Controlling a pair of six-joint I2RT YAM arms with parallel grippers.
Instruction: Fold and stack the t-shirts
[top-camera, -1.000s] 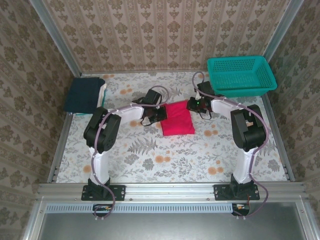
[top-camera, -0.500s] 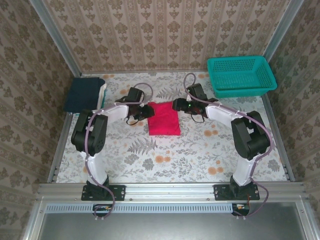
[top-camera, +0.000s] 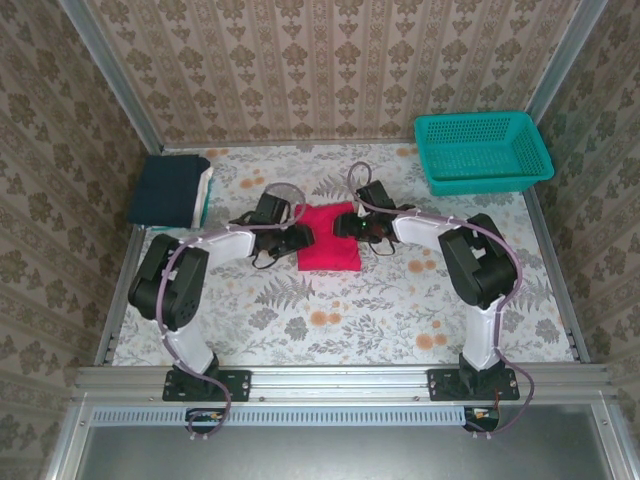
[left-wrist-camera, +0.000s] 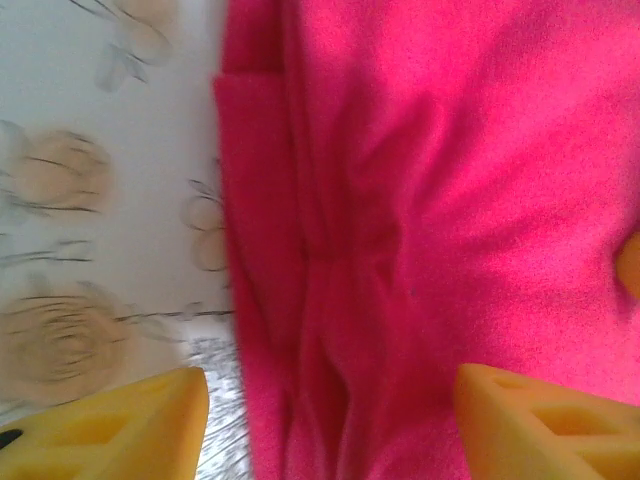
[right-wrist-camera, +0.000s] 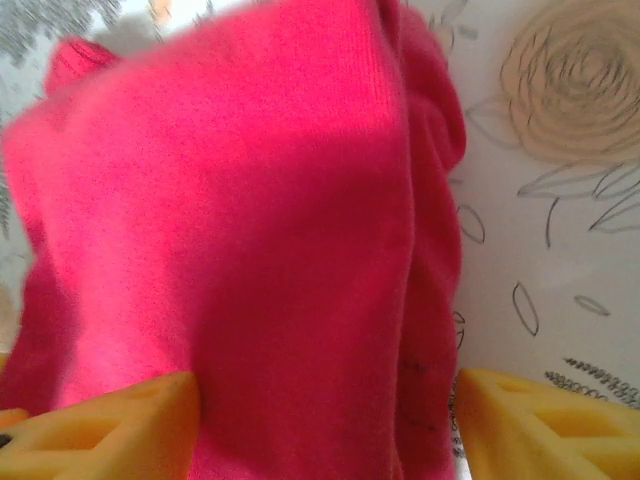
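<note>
Red t-shirt (top-camera: 330, 250) lies folded in the middle of the table (top-camera: 330, 325), a gripper on either side. The left gripper (top-camera: 297, 236) has its jaws wide apart, straddling the left edge. The right gripper (top-camera: 342, 222) is spread too, with cloth between its fingers. The teal basket (top-camera: 487, 181) sits at the far right, mesh floor in plain sight. A folded navy shirt (top-camera: 168, 190) is at the far left.

Tee (top-camera: 328, 250) between shirt stack (top-camera: 170, 190) and basket (top-camera: 483, 150)

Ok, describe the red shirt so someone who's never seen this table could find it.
Start at the floral-patterned table. Near its middle lies a folded bright red cloth t-shirt. Unlike the dark navy folded pile at the far left, it is red.
</note>
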